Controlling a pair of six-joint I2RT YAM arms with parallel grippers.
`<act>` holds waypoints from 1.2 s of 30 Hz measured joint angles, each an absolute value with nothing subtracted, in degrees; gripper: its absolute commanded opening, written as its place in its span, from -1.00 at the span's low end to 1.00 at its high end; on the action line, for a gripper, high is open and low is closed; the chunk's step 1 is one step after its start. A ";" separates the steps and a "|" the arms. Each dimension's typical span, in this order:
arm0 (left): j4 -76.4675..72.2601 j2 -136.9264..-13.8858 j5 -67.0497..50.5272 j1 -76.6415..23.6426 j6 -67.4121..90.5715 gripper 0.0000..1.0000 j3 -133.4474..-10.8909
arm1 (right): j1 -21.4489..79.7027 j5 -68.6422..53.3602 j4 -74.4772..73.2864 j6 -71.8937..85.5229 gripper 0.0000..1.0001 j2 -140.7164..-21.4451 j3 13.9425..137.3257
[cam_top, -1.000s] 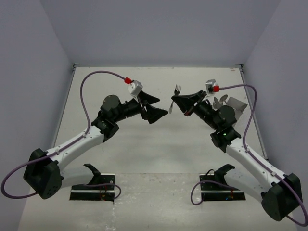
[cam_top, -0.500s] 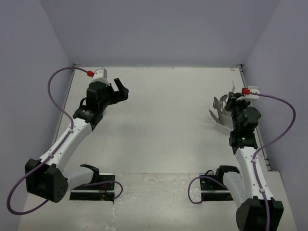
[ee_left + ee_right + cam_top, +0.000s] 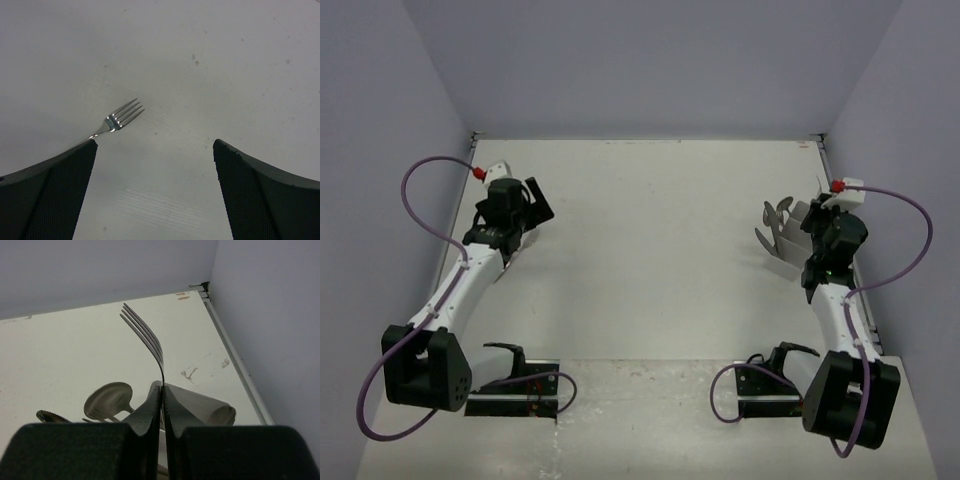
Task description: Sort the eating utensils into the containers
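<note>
At the right edge of the table (image 3: 650, 230), my right claw (image 3: 162, 392) is pinched tight on a fork (image 3: 146, 334), tines up and away, just above the pale container (image 3: 197, 405), where a spoon (image 3: 107, 399) rests. Across the table, my left claw (image 3: 155, 150) gapes wide, holding nothing, above a second fork (image 3: 121, 116) that lies flat, its handle running behind one finger (image 3: 50, 195). From overhead, both arms sit well apart and utensils (image 3: 777, 212) fan from the container's left side. The second fork shows clearly only through my left wrist camera.
</note>
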State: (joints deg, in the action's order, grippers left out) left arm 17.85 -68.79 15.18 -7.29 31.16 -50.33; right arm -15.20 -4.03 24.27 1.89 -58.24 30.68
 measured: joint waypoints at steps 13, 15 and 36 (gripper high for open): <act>8.60 -72.12 7.90 3.79 12.19 1.00 -44.71 | -15.55 -4.71 25.80 3.40 -0.12 -64.23 28.80; 6.13 -72.14 4.49 4.80 8.47 1.00 -42.65 | -15.55 -5.17 25.76 4.10 0.15 -64.23 28.80; 6.92 -79.61 -3.62 9.78 -3.27 0.75 -38.76 | -15.55 -20.18 19.31 12.01 0.98 -52.80 43.11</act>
